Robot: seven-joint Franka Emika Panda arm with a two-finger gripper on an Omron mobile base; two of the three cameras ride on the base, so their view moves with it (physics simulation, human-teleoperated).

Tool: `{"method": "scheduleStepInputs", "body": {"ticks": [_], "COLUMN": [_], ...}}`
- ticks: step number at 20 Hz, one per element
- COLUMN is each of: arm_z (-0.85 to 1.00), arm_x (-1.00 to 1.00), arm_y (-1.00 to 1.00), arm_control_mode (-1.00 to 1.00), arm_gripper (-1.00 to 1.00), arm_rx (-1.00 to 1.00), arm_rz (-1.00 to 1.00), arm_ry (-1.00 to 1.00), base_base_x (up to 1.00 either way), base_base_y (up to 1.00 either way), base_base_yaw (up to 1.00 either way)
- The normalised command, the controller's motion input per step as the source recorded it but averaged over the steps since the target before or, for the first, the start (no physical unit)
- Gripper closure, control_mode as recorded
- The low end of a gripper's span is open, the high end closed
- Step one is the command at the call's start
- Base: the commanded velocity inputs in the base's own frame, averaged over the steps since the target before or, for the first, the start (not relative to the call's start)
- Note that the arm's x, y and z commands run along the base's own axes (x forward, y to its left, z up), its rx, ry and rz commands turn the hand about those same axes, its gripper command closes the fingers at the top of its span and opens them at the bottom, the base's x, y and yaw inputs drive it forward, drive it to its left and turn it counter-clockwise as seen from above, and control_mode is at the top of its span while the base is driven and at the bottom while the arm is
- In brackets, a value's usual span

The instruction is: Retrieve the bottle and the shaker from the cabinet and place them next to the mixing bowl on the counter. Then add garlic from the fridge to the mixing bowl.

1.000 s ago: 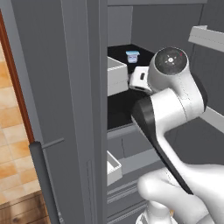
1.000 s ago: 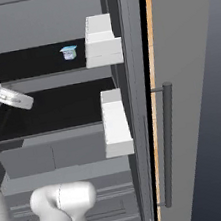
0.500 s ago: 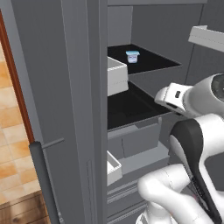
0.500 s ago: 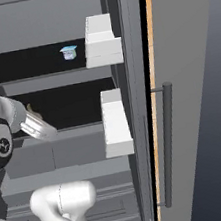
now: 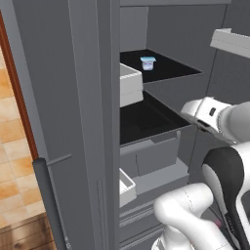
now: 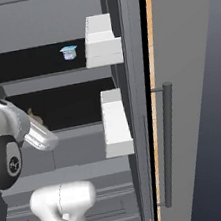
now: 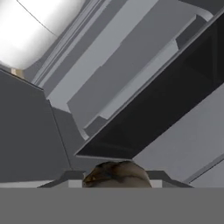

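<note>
Garlic in the grip, in front of the open fridge

The tall grey fridge point(image 5: 161, 93) with black inner shelves stands open, a small white cup with a blue band point(image 5: 147, 63) far back on its upper shelf. The white arm's gripper point(image 6: 32, 117) sits near the middle shelf, fingers closed on a brownish, papery garlic bulb point(image 7: 117, 175). The bulb is probably light, firm yet crushable, with slippery loose skin; a hold across its widest girth suits it.

A rendered home kitchen: an open grey fridge point(image 5: 93, 122) with black shelves point(image 5: 146, 119), white door bins point(image 6: 115, 122), wooden floor point(image 5: 19, 176).
</note>
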Motion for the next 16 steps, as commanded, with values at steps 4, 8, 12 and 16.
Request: {"method": "scheduleStepInputs", "body": {"ticks": [4,8,12,16], "arm_z": [0.27,0.30,0.16,0.08], "arm_x": [-0.07,-0.20,-0.26,-0.19], "arm_y": [0.00,0.00,0.00,0.00], "arm_control_mode": [-1.00,-1.00,-1.00,-1.00], "arm_gripper": [1.00,1.00,1.00,1.00], "arm_rx": [0.07,0.05,0.04,0.04], "arm_rz": [0.00,0.00,0.00,0.00], "arm_ry": [0.00,0.00,0.00,0.05], "base_base_x": [0.00,0.00,0.00,0.00], "base_base_y": [0.00,0.00,0.00,0.00], "base_base_yaw": [0.00,0.00,0.00,0.00]}}
